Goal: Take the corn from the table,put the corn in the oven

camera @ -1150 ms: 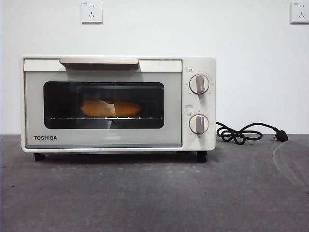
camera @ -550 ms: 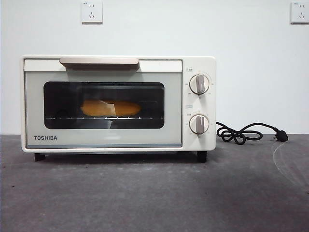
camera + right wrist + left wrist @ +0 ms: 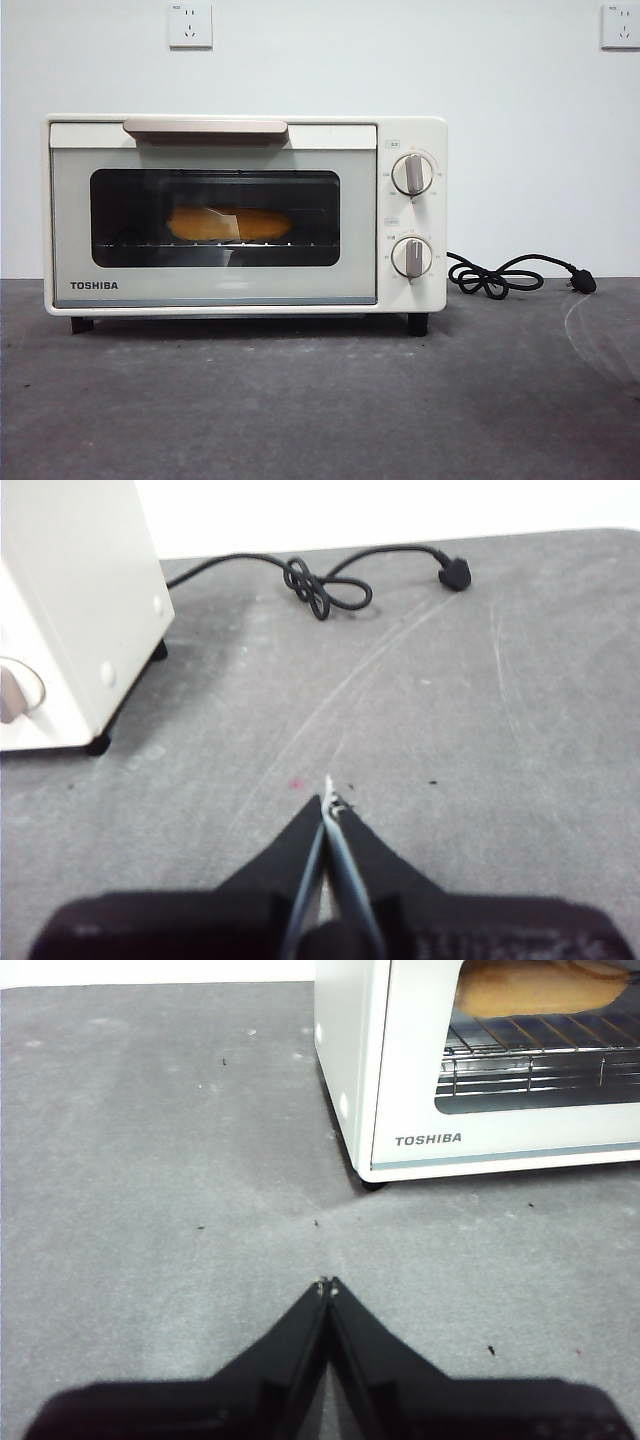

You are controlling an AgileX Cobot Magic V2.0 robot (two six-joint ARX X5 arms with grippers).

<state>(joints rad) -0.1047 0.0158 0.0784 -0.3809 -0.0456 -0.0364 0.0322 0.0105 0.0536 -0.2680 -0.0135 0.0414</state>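
Pinching shut on nothing, my left gripper (image 3: 327, 1286) and right gripper (image 3: 328, 798) both hang over bare table (image 3: 320, 400). I read TOSHIBA on the oven (image 3: 245, 213) door. Its corn (image 3: 229, 223) lies on the rack behind the glass. Only my right wrist shows the cord (image 3: 320, 585) from above.

No visible change since earlier frames.

Two white wall sockets (image 3: 190, 24) and (image 3: 620, 25) sit high on the white wall (image 3: 520, 120) behind the table's far edge, one toward the left and one at the right corner of the front view.
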